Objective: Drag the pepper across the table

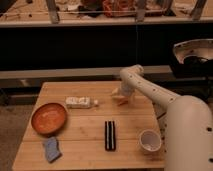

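The pepper (122, 101) is a small orange shape lying on the light wooden table (90, 150), toward its back right part. My gripper (120, 95) is lowered right over the pepper, at or just above the table top. It stands open, and the pepper shows just below and between its pale fingers. The white arm (150, 90) reaches in from the right and hides part of the table edge there.
An orange-brown bowl (49, 118) sits at the left with a blue sponge (51, 149) in front of it. A white packet (79, 102) lies left of the gripper. A black bar (110, 135) and a white cup (150, 141) stand nearer the front.
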